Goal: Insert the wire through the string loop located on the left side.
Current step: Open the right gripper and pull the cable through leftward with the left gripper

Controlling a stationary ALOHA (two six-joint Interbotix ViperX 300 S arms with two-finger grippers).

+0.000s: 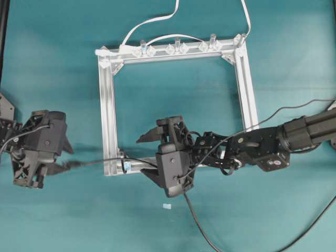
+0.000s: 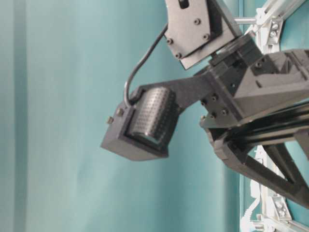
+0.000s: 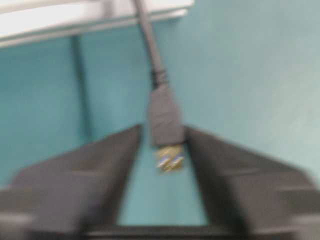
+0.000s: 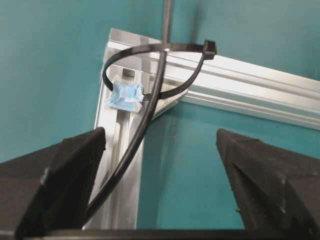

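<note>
The wire (image 1: 94,162) runs straight from my left gripper (image 1: 67,160) to the near left corner of the aluminium frame (image 1: 107,105). There it passes through the string loop (image 4: 150,50), a thin black ring with a pale blue tab (image 4: 125,96). The left wrist view is blurred. In it the wire's black plug (image 3: 165,120) sits between my left gripper's (image 3: 162,131) fingertips, gold-coloured tip pointing inward. My right gripper (image 1: 142,156) hovers just right of the loop (image 1: 126,165), wide open. The wire (image 4: 125,160) lies beside its left finger (image 4: 70,175).
A white flat cable (image 1: 157,21) and clear clips (image 1: 176,48) sit along the frame's far rail. A small pale scrap (image 1: 167,206) lies on the teal table near the front. A black arm cable (image 1: 199,226) trails toward the front right. A wrist camera with a perforated housing looms close in the table-level view.
</note>
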